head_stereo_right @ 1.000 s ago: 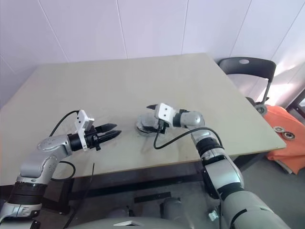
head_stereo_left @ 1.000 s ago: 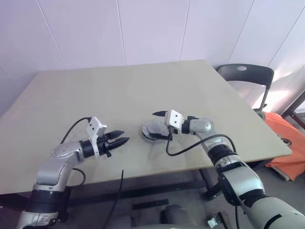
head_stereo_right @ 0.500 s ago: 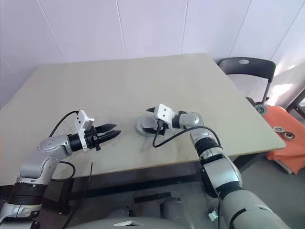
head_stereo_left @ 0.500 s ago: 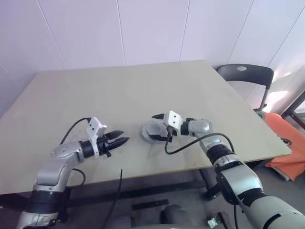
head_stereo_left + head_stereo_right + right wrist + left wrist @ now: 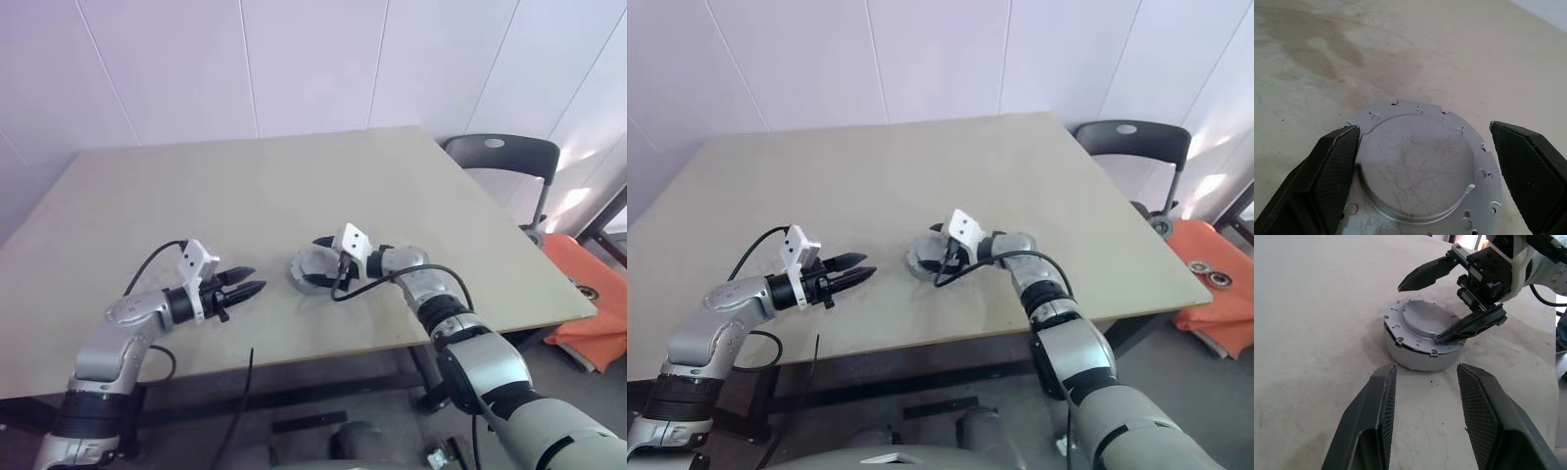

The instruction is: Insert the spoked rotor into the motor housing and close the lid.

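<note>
The motor housing [image 5: 1422,340] sits on the table [image 5: 294,186], near its front edge and about mid-width, with the silvery lid [image 5: 1418,164] lying flat on top of it. The right gripper [image 5: 1452,301] reaches in from the right with its fingers spread wide, one over the lid's far side, the other over its near side; whether they touch it I cannot tell. The left gripper [image 5: 245,282] hangs to the left of the housing, well apart from it, its fingers parted around nothing and pointing at it. A dark chair [image 5: 502,157] stands beyond the table's right corner.
</note>
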### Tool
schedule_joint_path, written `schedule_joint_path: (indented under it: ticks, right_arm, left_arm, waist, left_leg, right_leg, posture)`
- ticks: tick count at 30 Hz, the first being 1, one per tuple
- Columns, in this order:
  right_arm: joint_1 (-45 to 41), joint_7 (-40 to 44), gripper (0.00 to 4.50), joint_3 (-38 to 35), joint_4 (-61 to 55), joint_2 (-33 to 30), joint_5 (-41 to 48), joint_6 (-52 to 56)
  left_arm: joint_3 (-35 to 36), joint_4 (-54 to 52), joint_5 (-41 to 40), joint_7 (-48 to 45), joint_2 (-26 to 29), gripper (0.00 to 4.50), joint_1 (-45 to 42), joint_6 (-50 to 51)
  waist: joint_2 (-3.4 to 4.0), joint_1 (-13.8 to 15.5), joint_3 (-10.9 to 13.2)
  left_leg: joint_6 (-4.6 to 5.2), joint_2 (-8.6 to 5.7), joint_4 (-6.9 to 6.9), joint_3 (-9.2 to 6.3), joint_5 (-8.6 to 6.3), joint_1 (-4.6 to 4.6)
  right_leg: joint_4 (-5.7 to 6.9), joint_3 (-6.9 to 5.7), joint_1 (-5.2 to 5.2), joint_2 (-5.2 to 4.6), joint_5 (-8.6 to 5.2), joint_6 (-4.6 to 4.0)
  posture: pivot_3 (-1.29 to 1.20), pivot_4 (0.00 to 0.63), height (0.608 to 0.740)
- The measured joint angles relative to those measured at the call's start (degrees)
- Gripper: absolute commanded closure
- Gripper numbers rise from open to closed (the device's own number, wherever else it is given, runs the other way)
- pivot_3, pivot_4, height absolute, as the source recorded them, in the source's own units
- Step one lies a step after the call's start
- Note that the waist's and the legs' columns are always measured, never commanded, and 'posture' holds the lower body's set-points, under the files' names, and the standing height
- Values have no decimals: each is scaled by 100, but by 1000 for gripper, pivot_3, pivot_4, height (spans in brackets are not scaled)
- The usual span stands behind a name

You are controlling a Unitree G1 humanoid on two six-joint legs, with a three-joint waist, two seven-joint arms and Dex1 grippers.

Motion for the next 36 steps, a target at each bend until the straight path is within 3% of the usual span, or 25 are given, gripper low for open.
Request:
schedule_joint_path:
  ticks: [8, 21, 30, 36]
  right_arm:
    - [1, 402, 34, 23, -7, 5, 1, 105]
    - [-15, 270, 34, 23, -6, 31, -59, 62]
    - [-18, 197, 2863, 97, 2, 110, -111, 18]
    - [-19, 115, 2863, 116, 2, 112, -183, 4]
  left_arm:
    - [0, 0, 0, 11, 0, 2381, -3, 0]
    - [0, 1, 1, 45, -1, 2381, -2, -1]
    - [0, -1, 0, 77, -59, 2381, 0, -2]
    - [-1, -3, 0, 88, -82, 2381, 40, -1]
  waist:
    - [0, -2, 0]
    - [0, -11, 0]
    - [0, -23, 0]
    - [0, -18, 0]
  left_leg:
    - [0, 0, -3, 0, 0, 0]
    - [0, 1, -3, 0, 0, 1]
    - [0, 1, -2, 1, 0, 4]
    - [-1, 1, 9, 1, 1, 11]
  right_leg:
    - [-1, 0, 0, 0, 0, 1]
    - [-2, 0, 0, 0, 0, 0]
    - [-3, 2, 3, 0, -2, -3]
    - [-4, 6, 16, 0, -14, -11]
  posture:
    - [0, 0, 740]
    - [0, 0, 740]
    - [0, 0, 740]
    - [0, 0, 740]
